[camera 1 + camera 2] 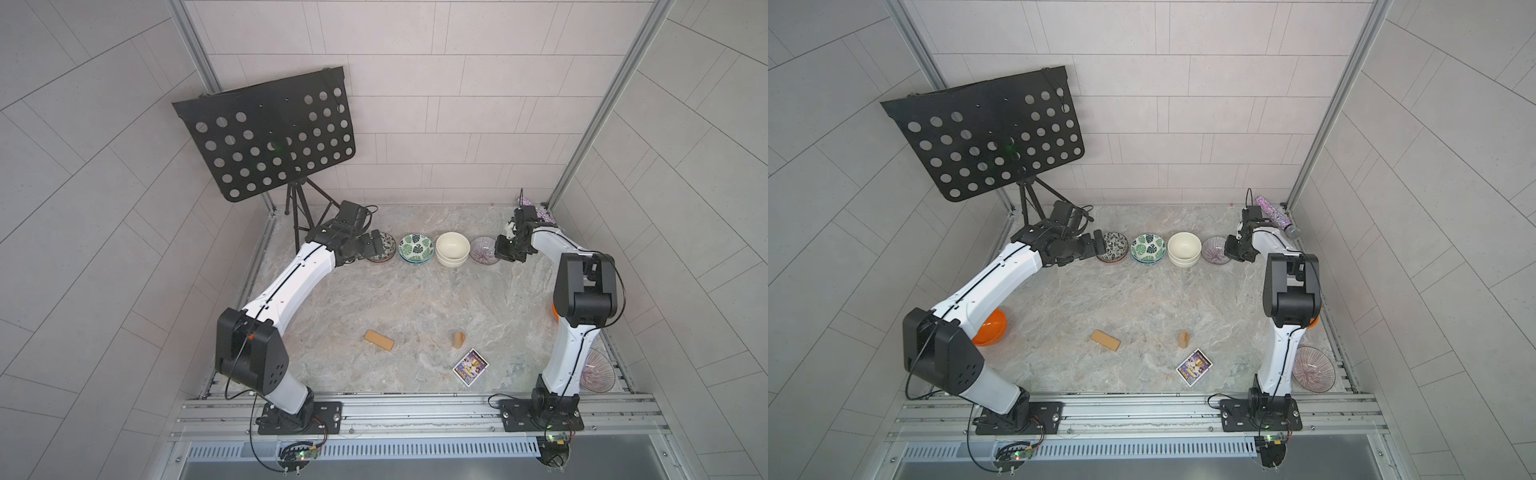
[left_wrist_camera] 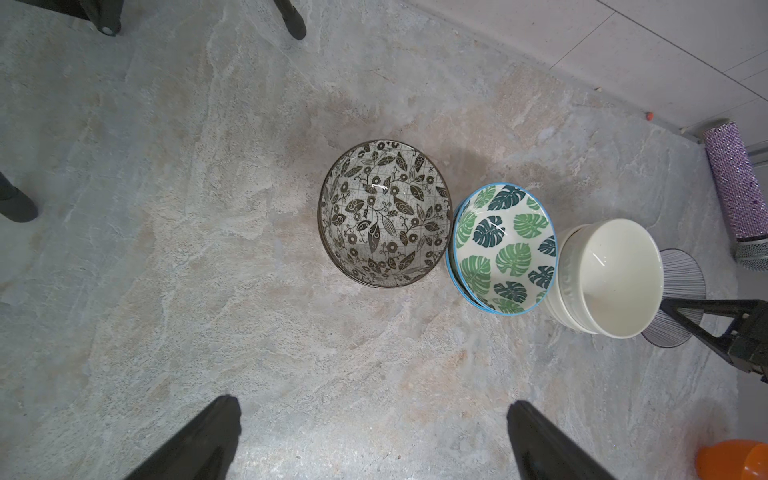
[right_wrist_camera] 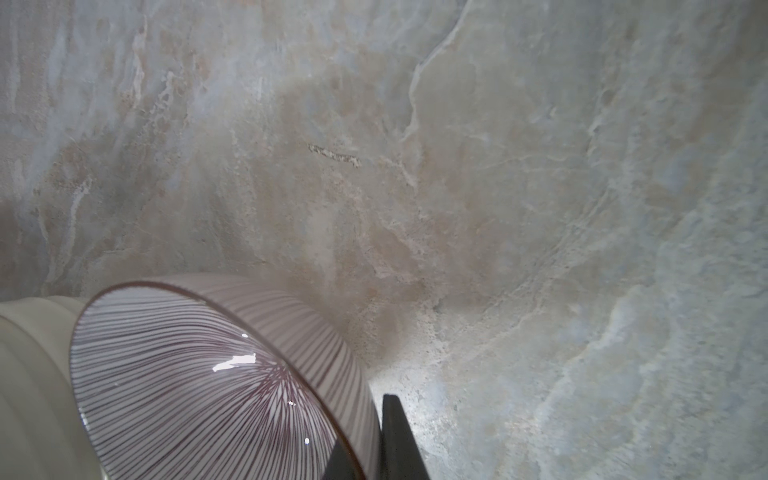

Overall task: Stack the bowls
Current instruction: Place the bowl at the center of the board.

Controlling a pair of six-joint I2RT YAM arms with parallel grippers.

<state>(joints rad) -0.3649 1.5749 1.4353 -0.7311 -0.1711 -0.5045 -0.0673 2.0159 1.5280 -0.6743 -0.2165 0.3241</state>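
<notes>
Pinching by right gripper (image 3: 368, 453) is steadying striped bowl (image 3: 199, 395) beside cream bowls (image 1: 452, 249); left gripper (image 2: 374, 403) is hanging released, unladen.

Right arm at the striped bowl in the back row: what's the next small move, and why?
Probably open the right gripper: it is shut on the rim of the purple-striped bowl, which looks set down beside the cream stack. The other striped bowl lies unstacked by the right arm's base.
</notes>
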